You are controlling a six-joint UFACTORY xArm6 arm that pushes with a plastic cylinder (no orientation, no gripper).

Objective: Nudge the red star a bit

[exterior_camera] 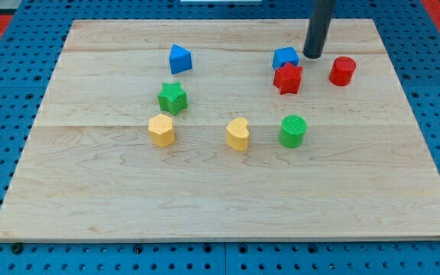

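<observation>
While my tip (312, 56) hovers by the blue block (285, 57), you see no contact with the red star-shaped block (287, 78), just below-left of my tip | pincer: none, a bare rod, nothing pinched | progress: nudge looks pending | writing: none readable on the wooden board (205, 191)

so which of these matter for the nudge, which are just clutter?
In play: red star; my tip, just up-right of it.

Clutter: blue cube touching the star, red cylinder, blue triangle, green star, green cylinder, yellow hexagon, yellow heart.
</observation>
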